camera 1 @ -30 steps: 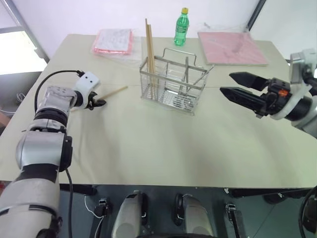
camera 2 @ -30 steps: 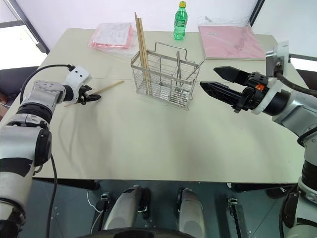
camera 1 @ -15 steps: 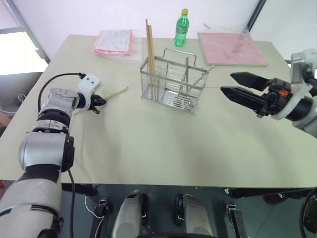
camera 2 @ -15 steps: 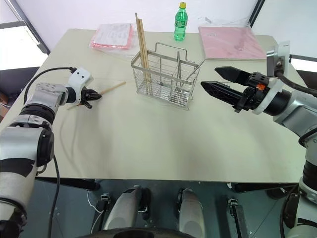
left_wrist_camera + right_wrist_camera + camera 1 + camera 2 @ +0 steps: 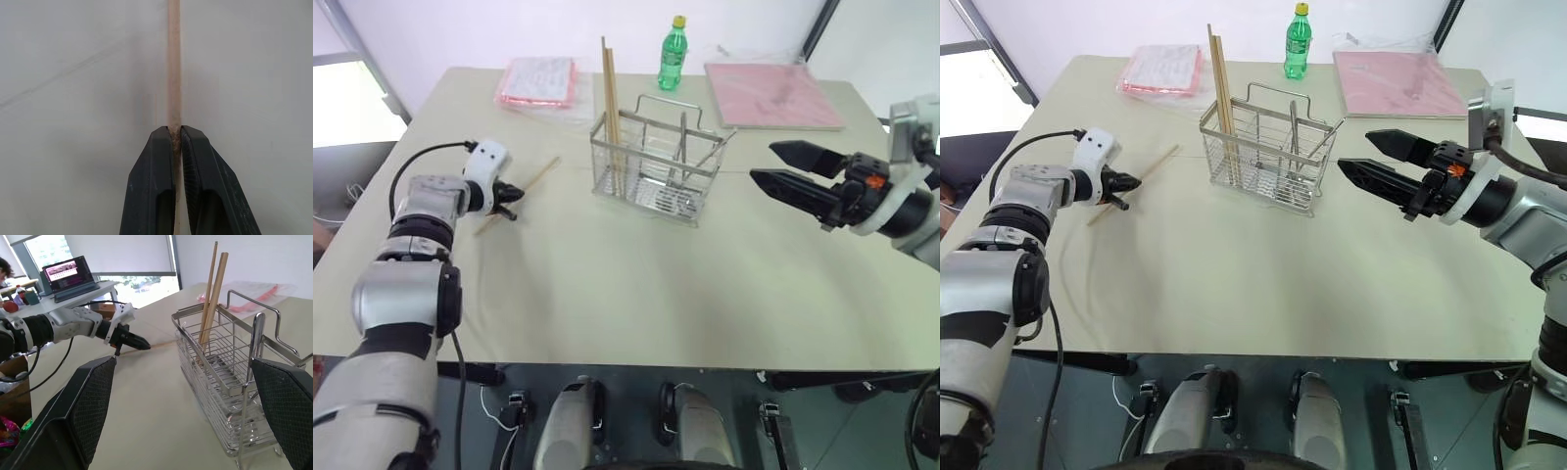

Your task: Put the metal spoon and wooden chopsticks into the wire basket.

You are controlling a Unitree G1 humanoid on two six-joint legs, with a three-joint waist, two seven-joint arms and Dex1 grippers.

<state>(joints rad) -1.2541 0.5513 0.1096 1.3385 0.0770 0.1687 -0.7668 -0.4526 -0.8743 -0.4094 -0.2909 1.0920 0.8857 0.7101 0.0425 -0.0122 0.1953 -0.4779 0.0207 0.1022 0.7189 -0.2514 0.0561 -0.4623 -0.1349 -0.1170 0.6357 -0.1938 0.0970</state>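
My left gripper (image 5: 510,193) is shut on a wooden chopstick (image 5: 536,177) over the table's left side, gripping it partway along. In the left wrist view the two fingers (image 5: 156,161) pinch the stick (image 5: 173,58) between them. The wire basket (image 5: 656,162) stands at the table's middle back. Two more chopsticks (image 5: 607,88) stand upright in its left compartment. A metal spoon's handle (image 5: 682,137) rises from its right part. My right gripper (image 5: 762,163) hangs open to the right of the basket, pointing toward it, with nothing between its fingers.
A green bottle (image 5: 673,54) stands behind the basket. A pink folder (image 5: 771,95) lies at the back right and a plastic bag with pink paper (image 5: 538,81) at the back left. A laptop (image 5: 73,276) sits on another desk beyond the table.
My left gripper has shut on the chopstick that lay on the table and raised it slightly; the stick now points more steeply away. The right arm has kept still.
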